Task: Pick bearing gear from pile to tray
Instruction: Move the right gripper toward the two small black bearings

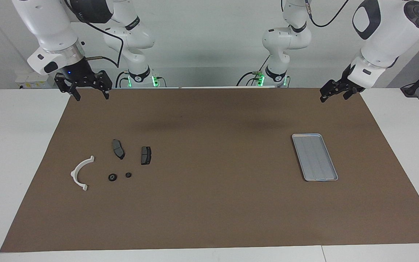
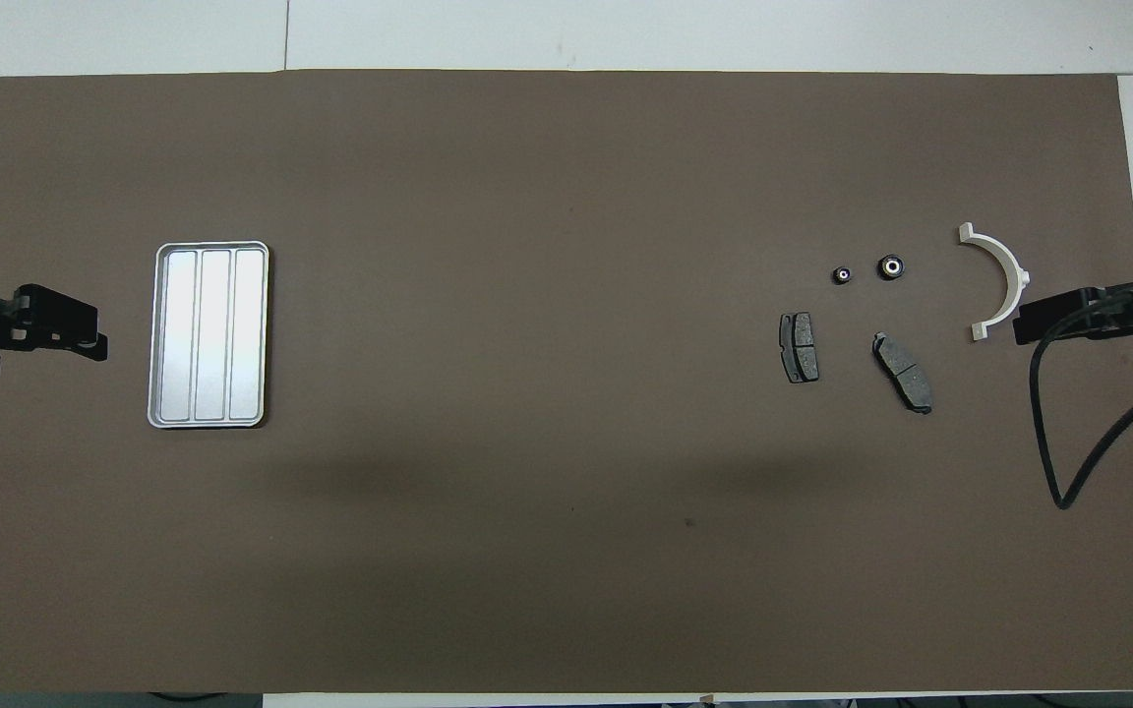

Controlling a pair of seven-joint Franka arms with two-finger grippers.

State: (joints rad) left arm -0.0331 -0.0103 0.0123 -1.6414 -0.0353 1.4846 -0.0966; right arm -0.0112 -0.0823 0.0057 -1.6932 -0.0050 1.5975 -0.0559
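Observation:
The pile lies on the brown mat toward the right arm's end. In it are two small black round bearing gears, the larger (image 1: 112,177) (image 2: 890,266) beside the smaller (image 1: 128,175) (image 2: 841,275). The silver tray (image 1: 315,156) (image 2: 209,334) sits empty toward the left arm's end. My right gripper (image 1: 91,96) (image 2: 1024,324) hangs open and empty over the right arm's end of the mat, well apart from the pile. My left gripper (image 1: 334,98) (image 2: 94,329) hangs open and empty over the left arm's end of the mat, apart from the tray.
A white half-ring bracket (image 1: 74,174) (image 2: 1017,275) lies beside the gears, toward the right arm's end. Two dark grey brake pads (image 1: 118,149) (image 1: 146,155) lie nearer to the robots than the gears. The brown mat (image 1: 209,203) covers most of the white table.

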